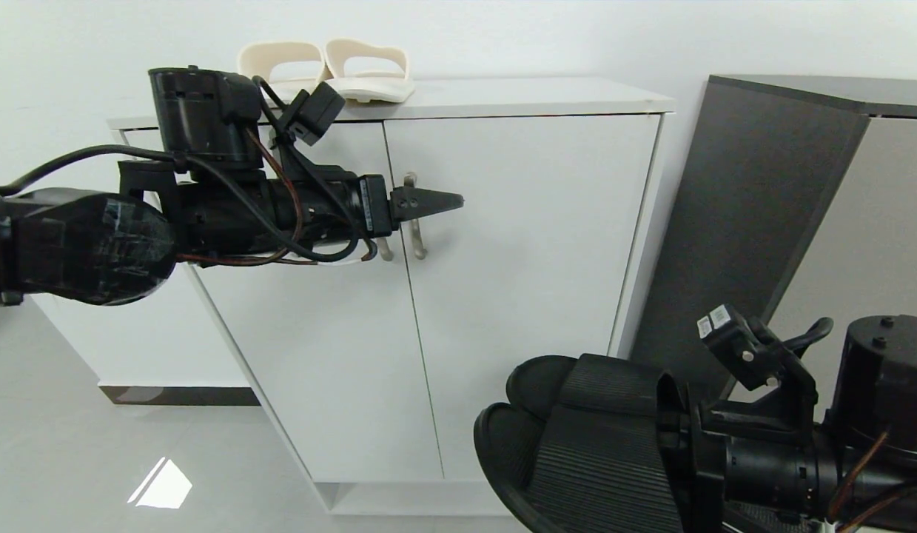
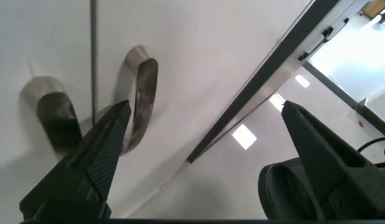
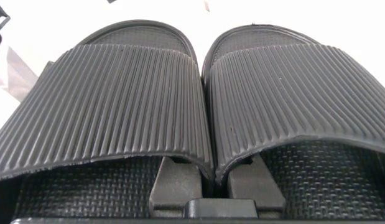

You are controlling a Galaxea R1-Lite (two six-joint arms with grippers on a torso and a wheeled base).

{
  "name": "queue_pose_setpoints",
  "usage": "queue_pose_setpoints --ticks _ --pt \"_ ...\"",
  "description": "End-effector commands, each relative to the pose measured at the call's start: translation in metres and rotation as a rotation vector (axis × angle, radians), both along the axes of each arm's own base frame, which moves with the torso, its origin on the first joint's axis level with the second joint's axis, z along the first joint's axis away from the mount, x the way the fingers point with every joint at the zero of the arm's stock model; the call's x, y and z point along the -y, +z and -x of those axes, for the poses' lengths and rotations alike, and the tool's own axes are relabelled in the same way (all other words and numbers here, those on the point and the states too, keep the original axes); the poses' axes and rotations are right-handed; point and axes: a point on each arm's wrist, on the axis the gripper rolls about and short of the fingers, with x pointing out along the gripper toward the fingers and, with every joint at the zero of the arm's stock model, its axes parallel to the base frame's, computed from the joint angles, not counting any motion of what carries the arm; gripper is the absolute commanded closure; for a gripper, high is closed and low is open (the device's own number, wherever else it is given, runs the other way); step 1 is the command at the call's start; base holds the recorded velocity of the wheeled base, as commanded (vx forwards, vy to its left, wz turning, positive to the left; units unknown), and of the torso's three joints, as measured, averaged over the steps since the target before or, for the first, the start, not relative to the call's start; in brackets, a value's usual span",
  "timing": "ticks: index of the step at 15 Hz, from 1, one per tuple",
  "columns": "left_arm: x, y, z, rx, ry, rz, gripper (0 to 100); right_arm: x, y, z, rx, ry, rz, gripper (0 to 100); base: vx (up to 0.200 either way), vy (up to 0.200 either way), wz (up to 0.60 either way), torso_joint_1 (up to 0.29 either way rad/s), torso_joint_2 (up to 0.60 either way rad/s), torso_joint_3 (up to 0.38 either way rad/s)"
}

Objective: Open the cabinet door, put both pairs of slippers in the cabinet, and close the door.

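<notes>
The white cabinet has both doors shut, with two metal handles at the centre seam. A cream pair of slippers rests on its top. My left gripper hangs level in front of the handles. It is open, and the right door's handle lies just past one fingertip. Low at the right, my right gripper is shut on a black ribbed pair of slippers. Its fingers pinch the two inner edges together under the straps.
A dark grey cabinet stands close against the white one's right side. Glossy light floor spreads to the left and in front. A white wall rises behind.
</notes>
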Motion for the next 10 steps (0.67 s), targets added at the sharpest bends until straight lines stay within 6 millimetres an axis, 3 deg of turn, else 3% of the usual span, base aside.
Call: queue_pose_setpoints --ticks 1,5,7,10 --pt "0.001 -0.004 -0.004 -0.012 0.002 -0.005 100 0.0 0.0 0.0 -0.001 0.001 0.001 100 0.0 0.0 0.0 0.0 0.0 0.0" --pt "0.001 -0.003 0.002 -0.01 -0.002 -0.004 100 0.002 0.0 0.003 -0.002 0.009 0.0 100 0.0 0.0 0.0 0.0 0.0 0.0" --pt "0.002 0.0 0.014 -0.006 -0.019 -0.002 100 0.003 0.0 0.005 -0.002 0.032 -0.004 100 0.0 0.0 0.0 0.0 0.0 0.0" --pt "0.006 0.006 0.048 0.011 -0.07 0.002 100 0.008 0.002 0.013 -0.002 0.103 -0.02 100 0.0 0.0 0.0 0.0 0.0 0.0"
